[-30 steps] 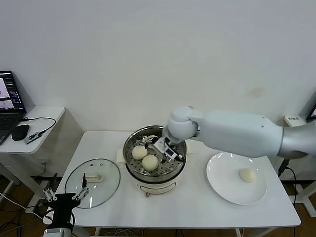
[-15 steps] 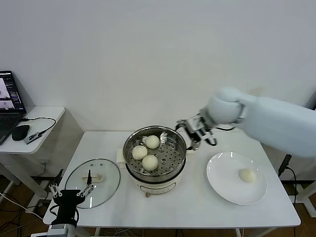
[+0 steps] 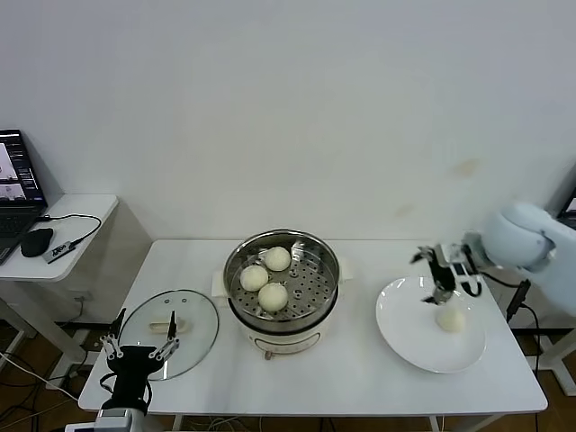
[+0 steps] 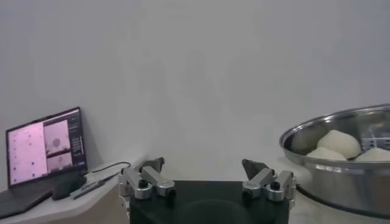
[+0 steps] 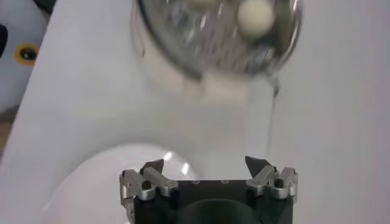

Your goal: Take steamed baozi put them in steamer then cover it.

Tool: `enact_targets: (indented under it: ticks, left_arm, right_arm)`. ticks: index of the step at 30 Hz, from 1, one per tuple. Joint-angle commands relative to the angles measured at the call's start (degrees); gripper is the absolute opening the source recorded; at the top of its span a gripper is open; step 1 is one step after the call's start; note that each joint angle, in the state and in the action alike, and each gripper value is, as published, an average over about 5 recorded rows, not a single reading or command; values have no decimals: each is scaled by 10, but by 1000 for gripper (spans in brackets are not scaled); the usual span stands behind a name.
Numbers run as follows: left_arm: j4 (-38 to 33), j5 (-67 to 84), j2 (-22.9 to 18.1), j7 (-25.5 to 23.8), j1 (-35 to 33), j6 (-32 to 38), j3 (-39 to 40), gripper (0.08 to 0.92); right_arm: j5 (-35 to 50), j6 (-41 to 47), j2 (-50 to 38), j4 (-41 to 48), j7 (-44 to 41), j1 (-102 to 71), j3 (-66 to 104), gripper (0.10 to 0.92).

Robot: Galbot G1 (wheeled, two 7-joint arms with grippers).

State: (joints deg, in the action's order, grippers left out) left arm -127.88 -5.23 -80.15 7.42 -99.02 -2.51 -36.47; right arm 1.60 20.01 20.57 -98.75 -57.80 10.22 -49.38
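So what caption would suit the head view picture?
Three baozi sit in the steamer; the open right gripper moves above the plate that holds a fourth one.

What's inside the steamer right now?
Three baozi sit on the perforated floor of the steamer, open on top; the cover lies on the table. Whatever is below the floor is hidden.

the laptop [image 3: 18, 180] is cut off by the picture's edge.
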Motion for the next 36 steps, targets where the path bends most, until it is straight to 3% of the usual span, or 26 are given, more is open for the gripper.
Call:
enact_targets:
  ticks: [1, 14, 27, 36]
  left_arm:
    - [2, -2, 0, 0, -2, 1, 4, 823]
    - [9, -5, 0, 0, -4, 0, 2, 823]
    - [15, -7, -3, -1, -2, -2, -1, 823]
    - [21, -8, -5, -1, 0, -2, -2, 823]
  right_arm:
    - [-56, 16, -72, 23, 15, -140, 60, 823]
    - [-111, 3, 0, 137, 26, -342, 249, 823]
    - [-127, -38, 79, 264, 29, -334, 268, 823]
    - [-136, -41, 122, 295, 40, -321, 261, 821]
